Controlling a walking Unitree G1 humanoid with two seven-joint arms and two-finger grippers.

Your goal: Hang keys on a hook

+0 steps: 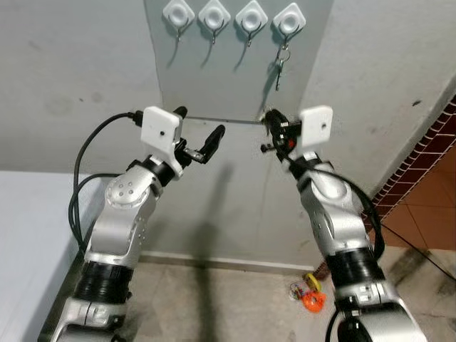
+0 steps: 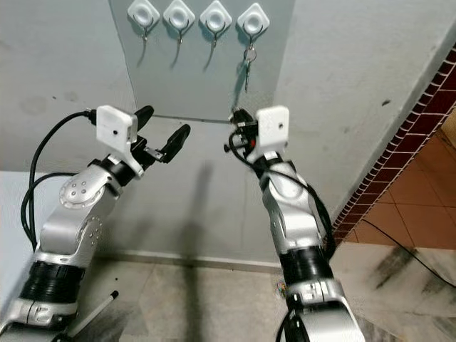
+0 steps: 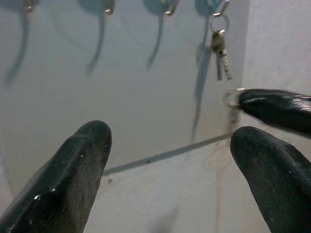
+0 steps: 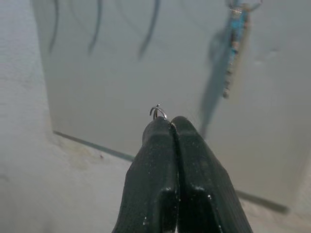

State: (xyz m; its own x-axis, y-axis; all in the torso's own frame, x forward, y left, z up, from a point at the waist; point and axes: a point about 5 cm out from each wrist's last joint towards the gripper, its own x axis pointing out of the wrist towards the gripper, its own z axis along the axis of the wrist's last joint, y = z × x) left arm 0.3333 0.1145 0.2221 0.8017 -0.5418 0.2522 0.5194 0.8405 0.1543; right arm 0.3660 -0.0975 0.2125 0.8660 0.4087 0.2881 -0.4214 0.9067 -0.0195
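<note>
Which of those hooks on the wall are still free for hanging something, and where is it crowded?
Three hooks are bare: the leftmost hook, the second hook and the third hook. The rightmost hook already holds keys. It is tight just below there, where the right hand is shut on a small ring. The left hand is open beneath the bare hooks.

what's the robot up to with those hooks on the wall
A set of keys already hangs from the rightmost of four white hooks on the grey wall panel. The right gripper is raised below that hook, fingers pressed shut with a small metal ring poking out at their tips. The left gripper is held up beside it, open and holding nothing. The other three hooks are bare.
</note>
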